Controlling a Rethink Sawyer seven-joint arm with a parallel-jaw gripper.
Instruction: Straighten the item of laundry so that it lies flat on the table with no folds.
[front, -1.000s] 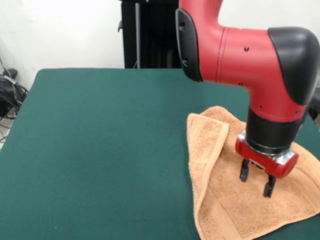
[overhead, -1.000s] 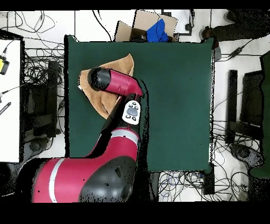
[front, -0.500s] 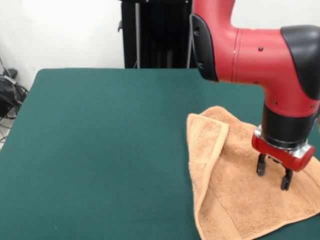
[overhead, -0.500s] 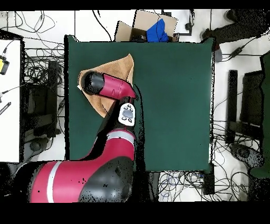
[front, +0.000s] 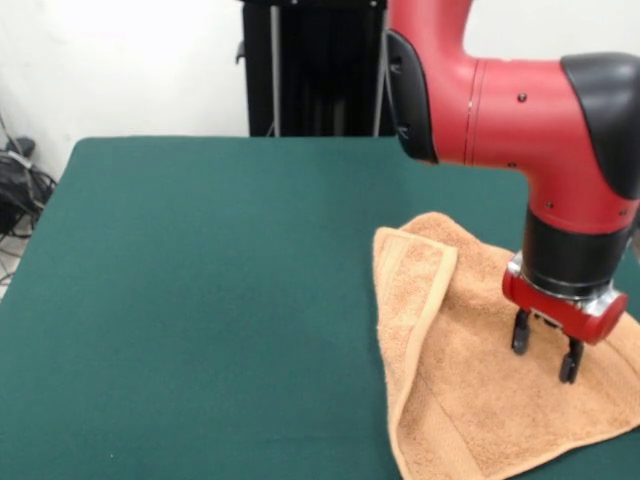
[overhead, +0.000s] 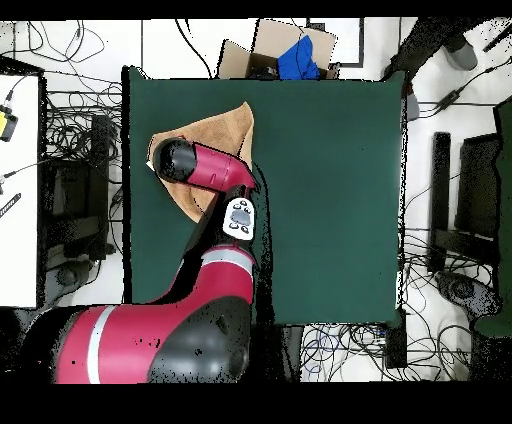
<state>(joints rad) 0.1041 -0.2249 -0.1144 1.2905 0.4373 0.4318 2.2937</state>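
Observation:
The peach-orange towel (front: 470, 400) lies on the dark green table (front: 200, 300) at the right of the front view. Its left edge is folded over in a long flap with a border band (front: 412, 300). A small white tag shows at its left corner in the overhead view. My gripper (front: 545, 355) points down over the towel's right part, fingers fully open, tips at or just above the cloth, holding nothing. In the overhead view the towel (overhead: 222, 128) shows near the table's upper left (overhead: 320, 200), and my arm's wrist (overhead: 178, 160) hides the gripper and much of the cloth.
A cardboard box with blue cloth (overhead: 290, 55) sits beyond the table's top edge in the overhead view. Cables and stands surround the table. A black stand (front: 300, 65) rises behind the table in the front view. The towel's right corner runs out of the front view.
The gripper moved to the right over the towel between one second and half a second ago. Since then it has barely moved. The towel's shape looks the same.

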